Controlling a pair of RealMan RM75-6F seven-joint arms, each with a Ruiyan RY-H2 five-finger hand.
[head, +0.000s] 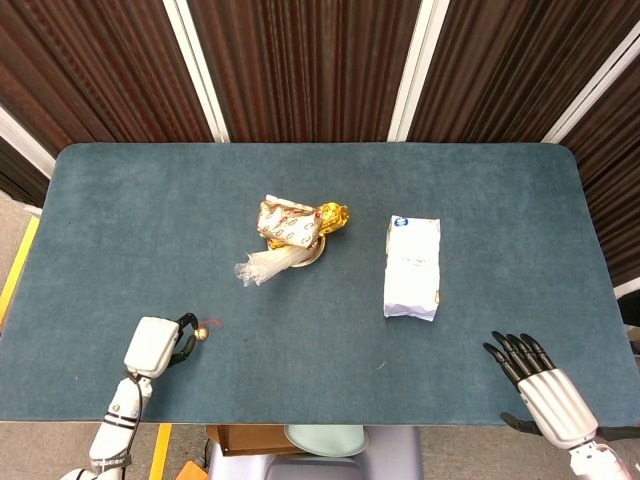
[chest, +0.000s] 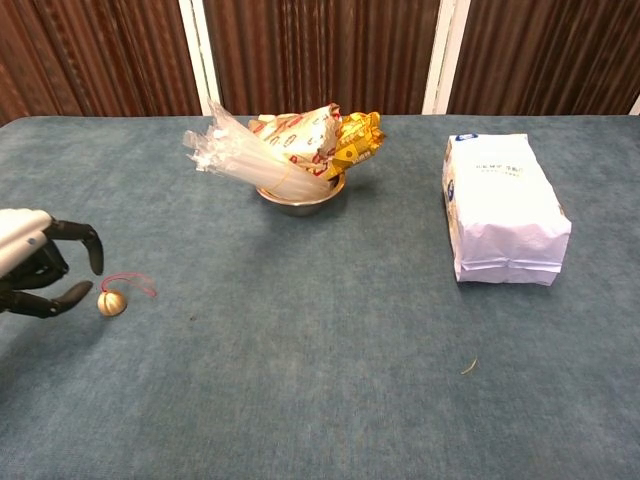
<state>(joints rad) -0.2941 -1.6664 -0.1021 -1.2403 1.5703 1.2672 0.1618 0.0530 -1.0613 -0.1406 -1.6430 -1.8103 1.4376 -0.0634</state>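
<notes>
A small gold bell (chest: 111, 302) with a red cord (chest: 131, 281) lay on the blue tabletop (head: 130, 230) near its front left corner, just in front of the left hand's fingertips (chest: 83, 290). The left hand (chest: 38, 272) hovered just beside it, fingers curved and parted around open space (nothing was between them), with the bell sitting at the mouth of that gap; whether a fingertip actually touched the bell could not be told. In the head view the same left hand (head: 158, 345) reached in from the front edge, the bell (head: 201, 334) right at its tips.

Well apart, toward the middle of the tabletop, a metal bowl (chest: 300, 202) held a crumpled clear plastic wrapper (chest: 235, 152), a printed snack packet (chest: 297, 135) and a gold foil packet (chest: 357, 140). A white paper bag (chest: 502, 207) lay flat to the right of the bowl. At the front right corner, the right hand (head: 535, 385) rested with fingers spread and holding nothing, far from the bell.
</notes>
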